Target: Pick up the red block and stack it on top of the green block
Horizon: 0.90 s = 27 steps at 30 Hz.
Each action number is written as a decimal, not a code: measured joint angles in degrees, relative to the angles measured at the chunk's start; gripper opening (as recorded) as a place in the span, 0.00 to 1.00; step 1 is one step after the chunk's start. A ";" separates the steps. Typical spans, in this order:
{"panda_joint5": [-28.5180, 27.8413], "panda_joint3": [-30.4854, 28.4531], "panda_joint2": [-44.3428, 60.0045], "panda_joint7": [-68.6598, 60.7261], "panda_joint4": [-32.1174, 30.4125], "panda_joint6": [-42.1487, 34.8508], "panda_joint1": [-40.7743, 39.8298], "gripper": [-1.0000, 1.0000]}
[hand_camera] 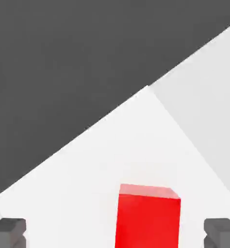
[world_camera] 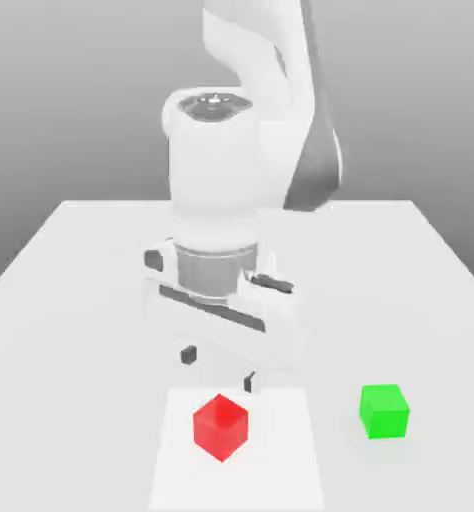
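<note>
- While raised above the pale table [world_camera: 71, 400], gripper [world_camera: 219, 369] spread wide, empty.
- Seen below, on the white patch [world_camera: 281, 455]: red block [world_camera: 221, 428], one corner pointing near, no long axis.
- Toward the exterior view's right: green block [world_camera: 384, 412], set nearly square.
- Beyond the table's far edge: plain grey backdrop [world_camera: 41, 90].

Simulated robot workspace: plain pale table [world_camera: 71, 350], blank gray backdrop [world_camera: 81, 100].

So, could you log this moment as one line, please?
tool: open, empty | red cube: on white sheet | green cube: apart | stacking: not yet
</note>
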 joint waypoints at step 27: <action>0.77 5.54 -2.97 -18.13 -0.03 -3.71 9.03 0.00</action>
